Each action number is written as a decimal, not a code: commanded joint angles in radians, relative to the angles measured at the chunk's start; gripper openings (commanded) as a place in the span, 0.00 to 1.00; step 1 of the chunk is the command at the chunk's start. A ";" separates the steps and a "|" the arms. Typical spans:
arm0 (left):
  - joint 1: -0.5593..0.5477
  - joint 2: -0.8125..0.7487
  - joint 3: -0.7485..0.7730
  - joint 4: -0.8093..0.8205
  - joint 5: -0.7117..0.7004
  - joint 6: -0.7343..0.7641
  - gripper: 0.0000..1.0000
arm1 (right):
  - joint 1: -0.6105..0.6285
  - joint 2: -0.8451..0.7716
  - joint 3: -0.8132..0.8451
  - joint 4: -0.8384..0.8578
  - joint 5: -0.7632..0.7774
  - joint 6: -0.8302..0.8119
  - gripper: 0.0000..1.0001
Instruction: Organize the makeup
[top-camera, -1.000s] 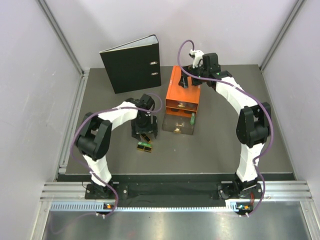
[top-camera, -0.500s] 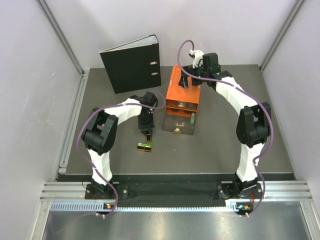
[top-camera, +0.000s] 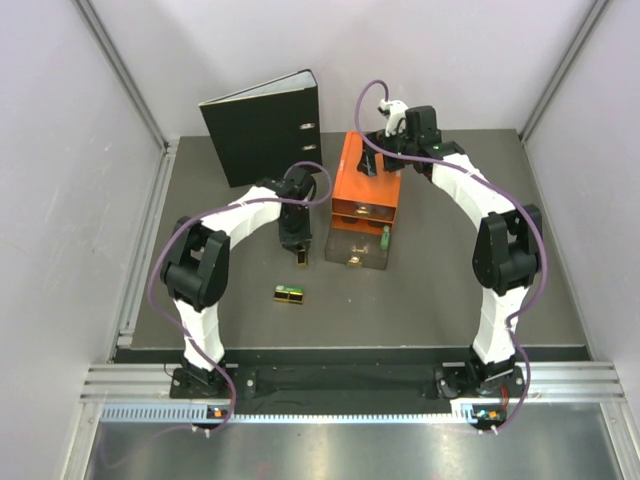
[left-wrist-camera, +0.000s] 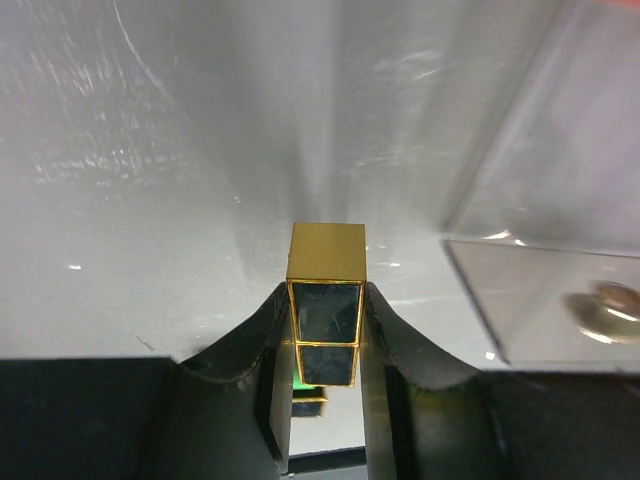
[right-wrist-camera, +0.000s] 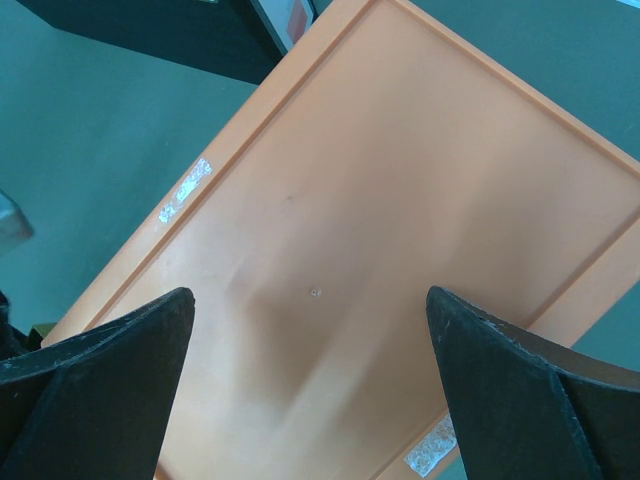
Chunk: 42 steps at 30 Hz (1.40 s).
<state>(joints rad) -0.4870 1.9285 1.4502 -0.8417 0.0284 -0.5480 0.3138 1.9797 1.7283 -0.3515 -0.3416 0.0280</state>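
My left gripper (top-camera: 298, 255) is shut on a small black case with gold edges (left-wrist-camera: 325, 318) and holds it above the table, just left of the pulled-out clear drawer (top-camera: 355, 250). In the left wrist view the case stands between my fingers (left-wrist-camera: 395, 335), its gold end pointing away. A second black case with gold and green (top-camera: 289, 294) lies on the table nearer the arm bases. A green stick (top-camera: 384, 238) lies in the clear drawer. My right gripper (right-wrist-camera: 315, 370) hangs open over the top of the orange drawer box (right-wrist-camera: 380, 200), holding nothing.
The orange drawer box (top-camera: 368, 185) stands mid-table with its lowest clear drawer (left-wrist-camera: 560, 290) drawn toward the arms, the knob (left-wrist-camera: 603, 303) facing front. A black ring binder (top-camera: 263, 130) stands upright at the back left. Grey walls close in both sides.
The left gripper closed on one of the two black cases, lifted it and carried it back and right toward the clear drawer. The other case stayed put. The right arm has not moved.
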 joint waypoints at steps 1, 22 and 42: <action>0.004 -0.109 0.078 0.016 0.025 0.011 0.00 | -0.004 0.060 -0.033 -0.112 -0.010 0.012 1.00; -0.035 -0.016 0.231 0.188 0.317 -0.010 0.04 | -0.005 0.062 -0.036 -0.116 -0.011 0.007 1.00; -0.081 0.058 0.295 0.139 0.240 0.028 0.63 | -0.004 0.064 -0.032 -0.130 -0.011 0.004 1.00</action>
<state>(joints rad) -0.5674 2.0079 1.6768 -0.7055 0.3042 -0.5449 0.3138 1.9800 1.7283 -0.3523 -0.3424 0.0257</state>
